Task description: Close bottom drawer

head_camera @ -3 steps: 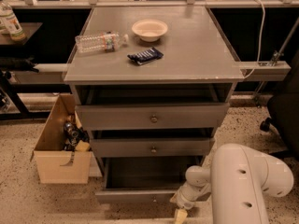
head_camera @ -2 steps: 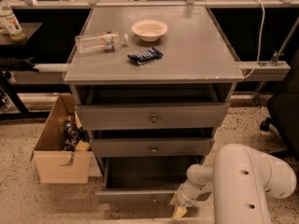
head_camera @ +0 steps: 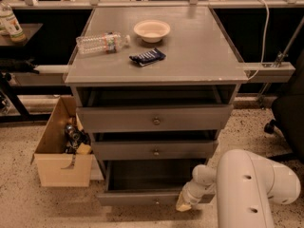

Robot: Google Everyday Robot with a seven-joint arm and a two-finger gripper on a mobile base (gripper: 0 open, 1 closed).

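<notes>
The bottom drawer [head_camera: 142, 197] is the lowest of three grey drawers in the cabinet and stands pulled out, its dark box open to view. Its narrow front has a small round knob [head_camera: 156, 202]. My white arm [head_camera: 247, 184] comes in from the lower right. My gripper [head_camera: 184, 203] is at the right end of the bottom drawer's front, touching or nearly touching it. The top drawer [head_camera: 156, 118] and middle drawer [head_camera: 155, 149] are also pulled out a little.
On the cabinet top [head_camera: 199, 56] lie a plastic bottle [head_camera: 100, 42], a white bowl [head_camera: 152, 30] and a dark blue packet [head_camera: 147, 57]. A cardboard box [head_camera: 61, 148] with items stands on the floor left of the drawers. A black chair [head_camera: 287, 118] is at the right.
The arm and gripper have shifted a little at the drawer's right end, and the fingers have closed. The bottom drawer looks unchanged.
</notes>
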